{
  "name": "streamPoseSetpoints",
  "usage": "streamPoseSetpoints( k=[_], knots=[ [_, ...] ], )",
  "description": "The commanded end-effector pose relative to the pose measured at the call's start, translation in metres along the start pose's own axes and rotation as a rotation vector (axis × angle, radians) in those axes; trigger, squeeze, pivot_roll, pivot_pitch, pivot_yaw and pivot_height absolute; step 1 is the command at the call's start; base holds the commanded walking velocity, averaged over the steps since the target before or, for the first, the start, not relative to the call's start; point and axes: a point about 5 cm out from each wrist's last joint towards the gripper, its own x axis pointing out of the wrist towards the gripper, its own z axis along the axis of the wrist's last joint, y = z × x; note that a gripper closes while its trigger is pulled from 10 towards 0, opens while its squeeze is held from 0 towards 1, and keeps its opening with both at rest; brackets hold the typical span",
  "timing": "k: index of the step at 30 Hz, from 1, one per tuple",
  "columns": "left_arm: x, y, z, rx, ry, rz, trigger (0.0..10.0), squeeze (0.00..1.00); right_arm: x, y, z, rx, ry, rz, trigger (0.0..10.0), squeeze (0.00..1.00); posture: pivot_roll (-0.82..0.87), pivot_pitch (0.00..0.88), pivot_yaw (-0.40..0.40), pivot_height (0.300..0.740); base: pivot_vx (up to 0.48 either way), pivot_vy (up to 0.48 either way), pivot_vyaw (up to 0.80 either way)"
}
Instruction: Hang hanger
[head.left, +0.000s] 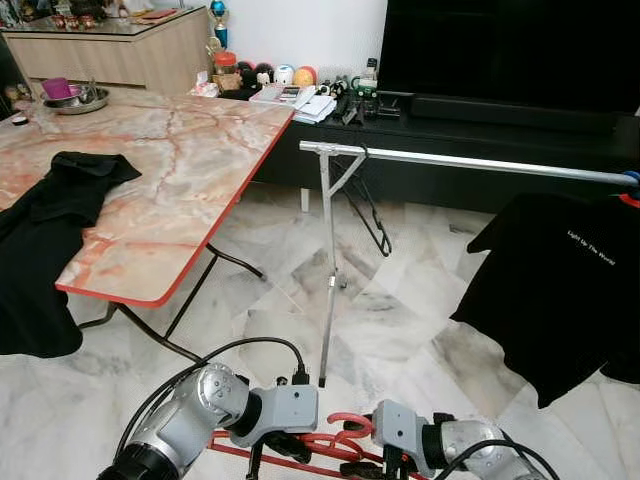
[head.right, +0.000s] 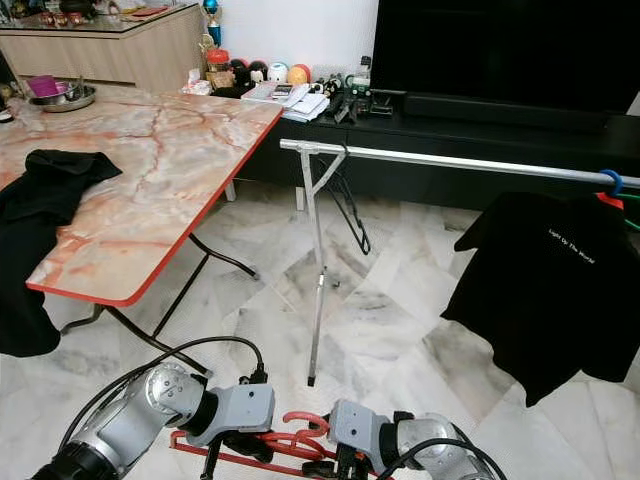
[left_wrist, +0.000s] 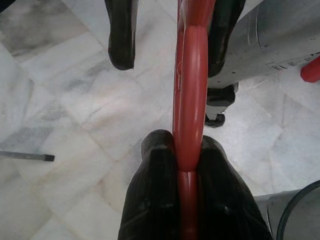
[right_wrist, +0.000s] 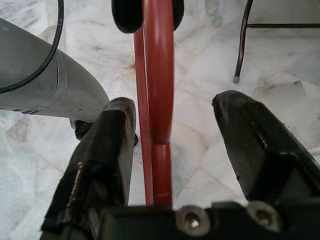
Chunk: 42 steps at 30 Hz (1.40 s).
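The floor was white-grey marble tile (head.left: 400, 320). A marble-patterned folding table (head.left: 170, 170) with a red edge stood at my left, a black garment (head.left: 50, 220) draped over its near corner. Ahead ran a silver clothes rail (head.left: 470, 160) on a thin upright, carrying an empty black hanger (head.left: 368, 212) and a black T-shirt (head.left: 560, 285) printed "Light Up The World" in small white letters. Low between my arms, above the floor, was the red plastic hanger (left_wrist: 189, 95). My left gripper (left_wrist: 186, 165) was clenched on it. My right gripper (right_wrist: 170, 145) was spread, its fingers (right_wrist: 107, 150) flanking the hanger without touching.
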Motion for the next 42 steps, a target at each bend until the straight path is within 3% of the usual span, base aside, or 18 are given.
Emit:
streamPoseSetpoints(
  k=[1, 4, 6, 39, 40, 41, 42],
  knots=[
    [0.0004, 0.0008, 0.0052, 0.041, -0.003, -0.002, 10.0, 0.00, -0.0003, -0.0021, 0.0011, 0.017, -0.007, -0.005, 10.0, 0.00, 0.17, 0.059, -0.035, 0.740, 0.000, 0.000, 0.00],
    [0.0003, 0.0011, 0.0055, 0.045, -0.006, 0.002, 10.0, 0.00, 0.0004, -0.0018, 0.0015, 0.044, -0.030, -0.013, 9.6, 0.00, 0.17, 0.058, -0.036, 0.740, 0.000, 0.000, 0.00],
    [0.0003, 0.0017, 0.0060, 0.048, -0.011, 0.008, 10.0, 0.00, 0.0011, -0.0017, 0.0021, 0.064, -0.046, -0.016, 0.3, 0.00, 0.17, 0.058, -0.036, 0.740, 0.000, 0.000, 0.00],
    [0.0019, 0.0056, 0.0080, 0.090, -0.032, 0.042, 10.0, 0.00, 0.0011, 0.0021, 0.0026, 0.110, -0.080, 0.050, 0.0, 0.00, 0.17, 0.058, -0.038, 0.740, 0.000, 0.000, 0.00],
    [0.0021, 0.0055, 0.0081, 0.089, -0.033, 0.040, 10.0, 0.09, 0.0011, 0.0023, 0.0025, 0.110, -0.079, 0.052, 0.0, 0.00, 0.17, 0.058, -0.038, 0.740, 0.000, 0.000, 0.00],
    [0.0021, 0.0049, 0.0084, 0.087, -0.038, 0.032, 10.0, 0.42, 0.0012, 0.0029, 0.0021, 0.108, -0.075, 0.057, 0.0, 0.00, 0.17, 0.058, -0.038, 0.740, 0.000, 0.000, 0.00],
    [0.0021, 0.0049, 0.0084, 0.087, -0.038, 0.032, 10.0, 0.42, 0.0012, 0.0029, 0.0021, 0.108, -0.075, 0.057, 0.0, 0.00, 0.17, 0.058, -0.038, 0.740, 0.000, 0.000, 0.00]
  ],
)
